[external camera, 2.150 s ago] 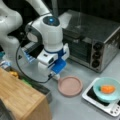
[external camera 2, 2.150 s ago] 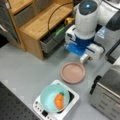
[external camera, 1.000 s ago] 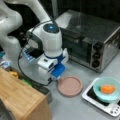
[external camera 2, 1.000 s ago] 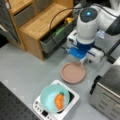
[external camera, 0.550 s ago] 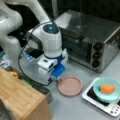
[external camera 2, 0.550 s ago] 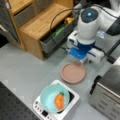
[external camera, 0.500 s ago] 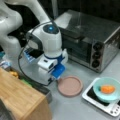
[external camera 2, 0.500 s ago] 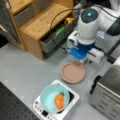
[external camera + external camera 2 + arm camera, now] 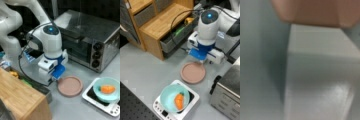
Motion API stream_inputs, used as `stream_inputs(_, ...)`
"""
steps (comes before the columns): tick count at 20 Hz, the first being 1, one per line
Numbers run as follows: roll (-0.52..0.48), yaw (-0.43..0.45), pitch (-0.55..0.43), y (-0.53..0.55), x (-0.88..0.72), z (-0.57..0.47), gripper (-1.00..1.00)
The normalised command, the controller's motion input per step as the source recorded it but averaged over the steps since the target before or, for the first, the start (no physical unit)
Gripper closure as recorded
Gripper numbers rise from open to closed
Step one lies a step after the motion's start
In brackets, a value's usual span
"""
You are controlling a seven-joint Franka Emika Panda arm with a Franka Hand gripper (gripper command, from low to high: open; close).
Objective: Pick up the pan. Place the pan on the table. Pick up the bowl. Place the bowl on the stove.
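Both front views put my gripper low over the grey tabletop, right at the near rim of the pan. One pink pan, lying flat on the tabletop, and my blue wrist block hangs just beside its edge. Whether the jaws are parted or closed on the handle, I cannot tell; my own wrist hides them. Wrist view: a pale block fills the middle, with a strip of pink pan across the top. One teal bowl, one orange item inside it, sitting on the one white stove, well apart from my gripper. One silver toaster oven stands behind.
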Motion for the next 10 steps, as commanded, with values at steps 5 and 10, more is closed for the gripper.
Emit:
stream_inputs(5, -0.06, 0.114, -0.111, 0.04, -0.06, -0.16, 1.0)
stream_inputs(10, -0.056, 0.12, -0.107, 0.03, -0.04, -0.17, 1.0)
